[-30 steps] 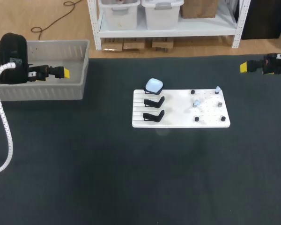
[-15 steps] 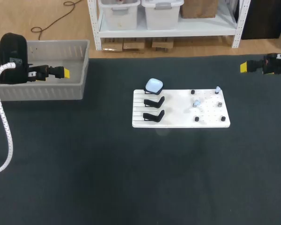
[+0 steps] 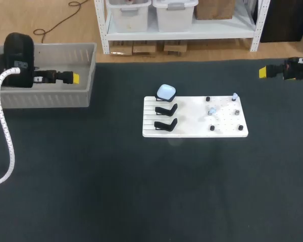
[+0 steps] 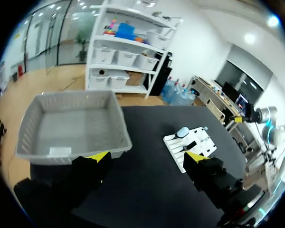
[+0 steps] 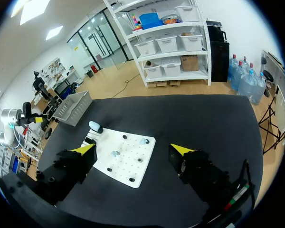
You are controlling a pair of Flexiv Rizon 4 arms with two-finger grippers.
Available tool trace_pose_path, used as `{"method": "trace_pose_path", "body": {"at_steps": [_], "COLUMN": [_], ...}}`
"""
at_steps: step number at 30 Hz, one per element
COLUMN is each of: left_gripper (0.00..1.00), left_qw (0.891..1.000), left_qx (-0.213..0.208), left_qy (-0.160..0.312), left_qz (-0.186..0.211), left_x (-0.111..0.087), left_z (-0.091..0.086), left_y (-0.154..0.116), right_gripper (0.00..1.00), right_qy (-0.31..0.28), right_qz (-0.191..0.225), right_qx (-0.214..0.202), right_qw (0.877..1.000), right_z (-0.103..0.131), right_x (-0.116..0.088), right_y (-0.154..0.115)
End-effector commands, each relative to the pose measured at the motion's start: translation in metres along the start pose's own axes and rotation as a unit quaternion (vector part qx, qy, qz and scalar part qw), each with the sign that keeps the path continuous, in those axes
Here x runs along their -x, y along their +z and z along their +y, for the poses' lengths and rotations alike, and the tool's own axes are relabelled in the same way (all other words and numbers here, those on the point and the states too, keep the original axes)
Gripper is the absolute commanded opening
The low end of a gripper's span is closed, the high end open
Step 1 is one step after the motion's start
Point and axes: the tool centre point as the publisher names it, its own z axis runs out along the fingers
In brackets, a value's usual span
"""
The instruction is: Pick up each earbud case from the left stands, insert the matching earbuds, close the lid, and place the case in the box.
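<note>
Left claw [image 3: 70,78] and right claw [image 3: 262,72] are both gaping empty, while the earbud case [image 3: 165,92], sitting at the board's [image 3: 192,108] ten o'clock, is likely proving light and slick, wanting a pinch across its sides.

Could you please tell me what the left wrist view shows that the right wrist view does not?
Only the left wrist view looks into the grey box, showing its floor and a pale patch I cannot identify, ahead of the open left gripper. Only the right wrist view shows two pale blue earbuds among the black pegs, ahead of the open right gripper. Both show the white board and the pale blue case on it.
</note>
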Motion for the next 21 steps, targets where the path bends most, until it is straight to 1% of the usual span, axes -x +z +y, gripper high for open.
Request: {"method": "trace_pose_path", "body": {"at_steps": [1,5,6,7,8,12,13,18,21], "left_gripper": [1.0,1.0,1.0,1.0,1.0,1.0,1.0,1.0,1.0], "left_qw": [0.998,0.991,0.987,0.982,0.98,0.962,0.955,0.933,0.918], "left_qx": [-0.049,-0.094,-0.107,-0.119,-0.123,-0.158,-0.168,-0.196,-0.219], "left_qy": [0.04,0.097,0.115,0.145,0.158,0.224,0.243,0.301,0.33], "left_qz": [-0.025,-0.02,-0.018,-0.011,-0.008,0.009,0.013,0.023,0.02], "left_x": [0.003,0.011,0.014,0.017,0.018,0.026,0.028,0.032,0.035], "left_z": [0.002,-0.004,-0.006,-0.008,-0.01,-0.017,-0.019,-0.023,-0.023], "left_y": [-0.002,0.002,0.003,0.006,0.007,0.018,0.022,0.037,0.048], "right_gripper": [1.0,1.0,1.0,1.0,1.0,1.0,1.0,1.0,1.0], "right_qy": [0.0,0.0,0.0,0.0,0.0,0.0,0.0,0.0,0.0], "right_qz": [0.0,0.0,0.0,0.0,0.0,0.0,0.0,0.0,0.0], "right_qx": [0.0,0.0,0.0,0.0,0.0,0.0,0.0,0.0,0.0], "right_qw": [1.0,1.0,1.0,1.0,1.0,1.0,1.0,1.0,1.0], "right_z": [0.0,0.0,0.0,0.0,0.0,0.0,0.0,0.0,0.0], "right_x": [0.0,0.0,0.0,0.0,0.0,0.0,0.0,0.0,0.0], "right_y": [0.0,0.0,0.0,0.0,0.0,0.0,0.0,0.0,0.0]}}
